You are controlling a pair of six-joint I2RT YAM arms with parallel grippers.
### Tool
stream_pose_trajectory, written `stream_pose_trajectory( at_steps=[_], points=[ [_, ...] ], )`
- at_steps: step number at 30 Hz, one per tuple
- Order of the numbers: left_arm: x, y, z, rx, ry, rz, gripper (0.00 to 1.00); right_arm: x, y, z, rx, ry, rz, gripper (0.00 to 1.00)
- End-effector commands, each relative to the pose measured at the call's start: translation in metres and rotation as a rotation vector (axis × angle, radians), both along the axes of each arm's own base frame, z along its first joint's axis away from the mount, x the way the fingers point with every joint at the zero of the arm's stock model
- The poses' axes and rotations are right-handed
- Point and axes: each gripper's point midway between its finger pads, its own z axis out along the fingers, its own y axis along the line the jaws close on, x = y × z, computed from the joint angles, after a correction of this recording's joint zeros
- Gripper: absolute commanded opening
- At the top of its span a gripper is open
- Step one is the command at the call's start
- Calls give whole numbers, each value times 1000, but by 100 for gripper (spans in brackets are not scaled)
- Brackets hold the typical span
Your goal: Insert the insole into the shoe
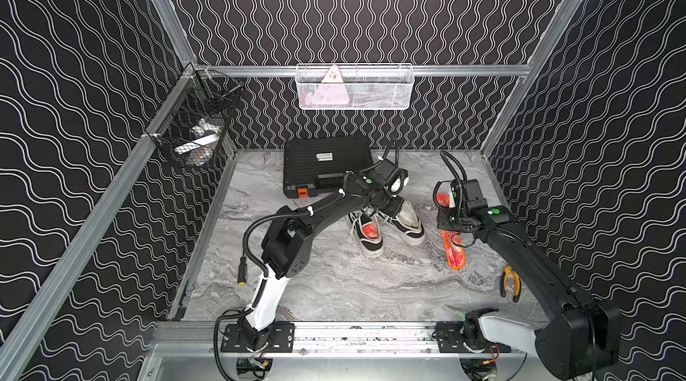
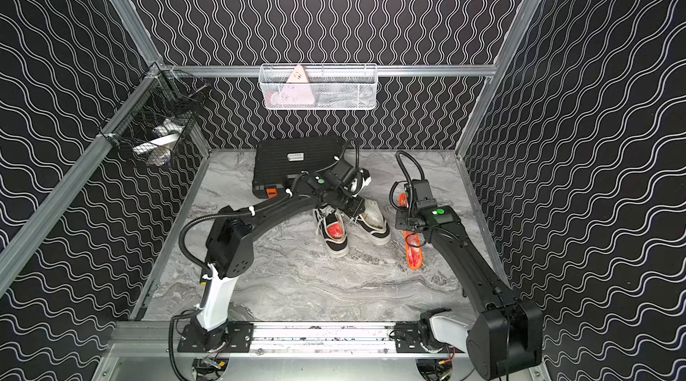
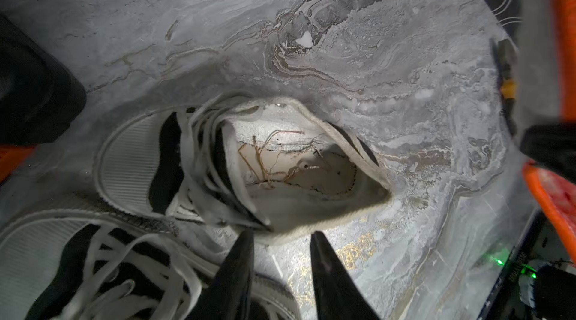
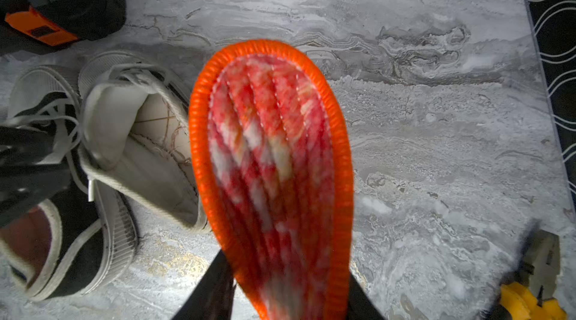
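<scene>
Tabletop (image 1: pixel 334 286): grey marble pattern, walled on three sides.

Black case (image 1: pixel 326 163) lay closed at the back, with its orange latch facing the front.

Two black-and-white laced shoes sat together in front of the case. The empty shoe (image 1: pixel 406 221) was the one nearer the right arm; its pale lining and bare bottom showed in the left wrist view (image 3: pixel 299 175). The second shoe (image 1: pixel 365 245) had a red fitted insole (image 1: pixel 371 231) inside it.

Loose insole (image 4: pixel 274 153), red with an orange edge, was outside both shoes, beside the empty shoe on its right-arm side (image 1: pixel 453 249). The right fingers (image 4: pixel 215 293) pinched it near its middle. Whether either end touched the tabletop could not be told.

Left fingers (image 3: pixel 237 265) were spread, tips at the side rim of the empty shoe and tabletop showing between them. Contact with the rim was unclear.

Yellow-handled pliers (image 1: pixel 509 282) lay near the right edge, well apart from the shoes.
</scene>
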Motion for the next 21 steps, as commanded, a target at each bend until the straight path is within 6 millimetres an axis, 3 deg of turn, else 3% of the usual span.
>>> stream_pose_trajectory(
  at_steps=[1, 7, 12, 16, 21],
  points=[
    [8, 10, -14, 89, -6, 59, 38, -5, 8, -3, 45, 36, 13, 43],
    [18, 18, -31, 164, -23, 112, 34, -10, 16, 1, 78, 36, 61, 43],
    [23, 10, -34, 154, -29, 89, 21, -18, 33, -1, 156, 75, 123, 43],
    [25, 3, -29, 86, -16, 66, 0, -22, 42, -1, 188, 102, 170, 43],
    [26, 7, -6, 8, -28, 53, 0, -28, 53, 2, 213, 158, 253, 43]
  ],
)
